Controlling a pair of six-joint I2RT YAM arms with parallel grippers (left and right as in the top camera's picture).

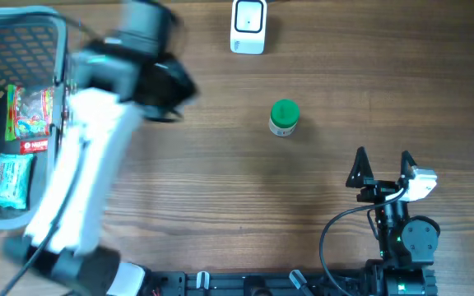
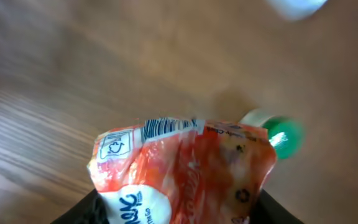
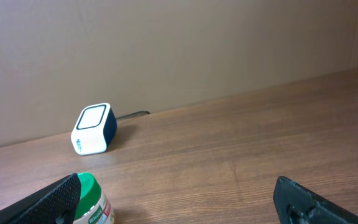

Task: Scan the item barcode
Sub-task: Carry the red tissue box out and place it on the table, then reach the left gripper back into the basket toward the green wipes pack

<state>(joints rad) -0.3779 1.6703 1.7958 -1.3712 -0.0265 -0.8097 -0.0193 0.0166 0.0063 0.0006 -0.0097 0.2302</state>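
Note:
My left gripper [image 2: 179, 214] is shut on an orange-red snack pouch [image 2: 185, 174]; its black fingers [image 2: 82, 211] press both sides of the pouch. A barcode [image 2: 166, 127] runs along the pouch's top edge. In the overhead view the left gripper [image 1: 167, 86] is a dark blur above the table, right of the basket, and the pouch cannot be made out. The white scanner [image 1: 248, 25] stands at the far edge and also shows in the right wrist view [image 3: 94, 129]. My right gripper [image 1: 383, 164] rests open near the front right, nothing between its fingers [image 3: 309, 199].
A jar with a green lid [image 1: 284, 117] stands mid-table and shows beyond the pouch [image 2: 278, 134] and by the right gripper's left finger [image 3: 89, 199]. A grey mesh basket [image 1: 15, 15] at the left holds several packets. A wall rises behind the scanner.

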